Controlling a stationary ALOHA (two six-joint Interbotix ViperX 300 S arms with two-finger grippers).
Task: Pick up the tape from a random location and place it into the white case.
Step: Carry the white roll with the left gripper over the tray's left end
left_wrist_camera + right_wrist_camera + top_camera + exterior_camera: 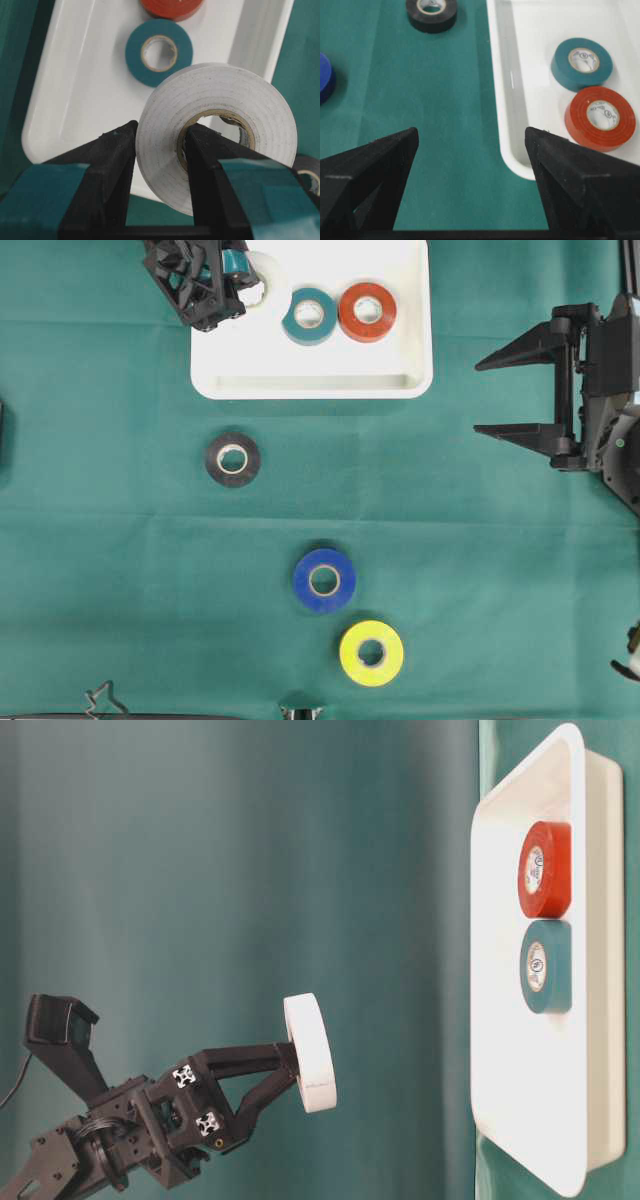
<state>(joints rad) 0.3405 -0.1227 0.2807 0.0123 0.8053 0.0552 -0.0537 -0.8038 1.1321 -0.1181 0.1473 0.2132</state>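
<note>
My left gripper (pixel 245 282) is shut on a white tape roll (pixel 165 150), one finger through its core and the other on the outer face. It holds the roll in the air over the left end of the white case (pixel 310 388); from table level the white tape roll (pixel 310 1052) hangs clear of the white case (pixel 500 1020). A teal roll (pixel 309 315) and a red roll (pixel 367 312) lie flat inside the case. My right gripper (pixel 490 397) stands open and empty to the right of the case, over bare cloth (pixel 470 132).
On the green cloth below the case lie a black roll (pixel 233 459), a blue roll (pixel 324 580) and a yellow roll (pixel 371 652). The right wrist view shows the case's corner rim (pixel 502 125) near the right finger.
</note>
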